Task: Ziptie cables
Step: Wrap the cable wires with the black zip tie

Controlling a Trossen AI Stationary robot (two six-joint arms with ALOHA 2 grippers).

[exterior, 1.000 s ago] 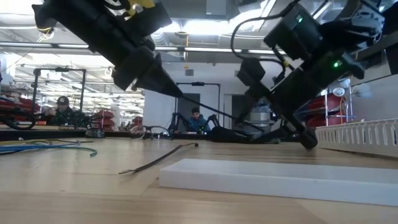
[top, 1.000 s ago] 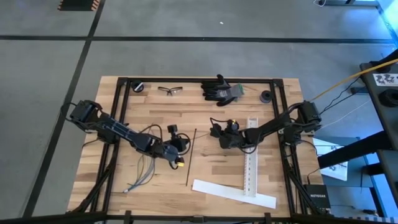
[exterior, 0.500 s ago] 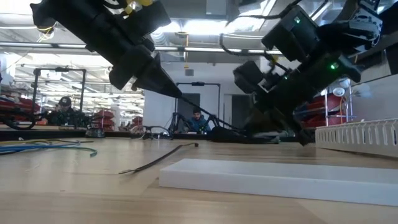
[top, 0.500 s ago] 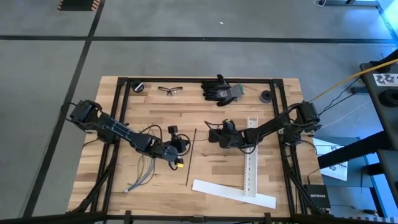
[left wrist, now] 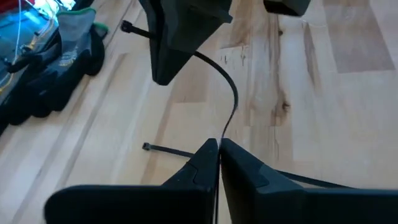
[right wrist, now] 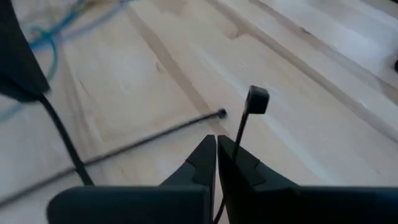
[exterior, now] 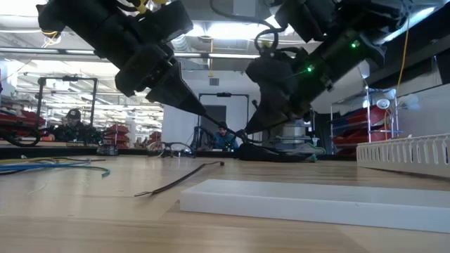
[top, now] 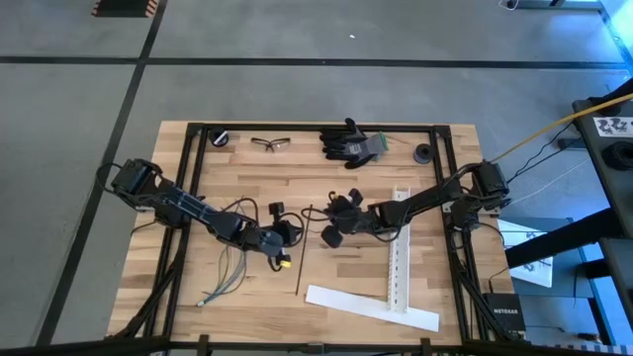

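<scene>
One black ziptie [left wrist: 234, 93] hangs in the air at mid-table, bowed between my two grippers. My left gripper [left wrist: 217, 148] is shut on one end of it. My right gripper [right wrist: 216, 144] is shut on the other end, just below the ziptie's square head [right wrist: 257, 99]. The grippers' tips stand close together [top: 297, 230] [top: 316, 222]. A second ziptie [top: 303, 252] lies flat and straight on the wood beneath them. The cables [top: 224, 280], thin pale wires, lie loose on the table near the left arm, untouched. My left gripper pinches the ziptie's plain end [left wrist: 221, 135] between its two fingertips, coming slanting down from the table's left. The strip slopes down from the fingers and bends toward the other gripper, clear of the table. My right gripper pinches the strip a little below its head [right wrist: 237, 138] between its two fingertips, slanting down from the table's right. The head sticks out past the fingers. The strip is lifted clear of the table.
A flat white strip [top: 371, 308] lies at the near edge, and a perforated white strip [top: 400, 252] runs near to far at the right. Black gloves [top: 350, 144], safety glasses [top: 270, 143] and two black rolls [top: 220, 136] [top: 422, 153] lie at the far edge. People sit beyond the table.
My right gripper has shut on the ziptie's head end, risen and gone toward the table's left, close to my left gripper, rolling about its own axis. The ziptie, which ran nearly straight between the two, now bows between them.
</scene>
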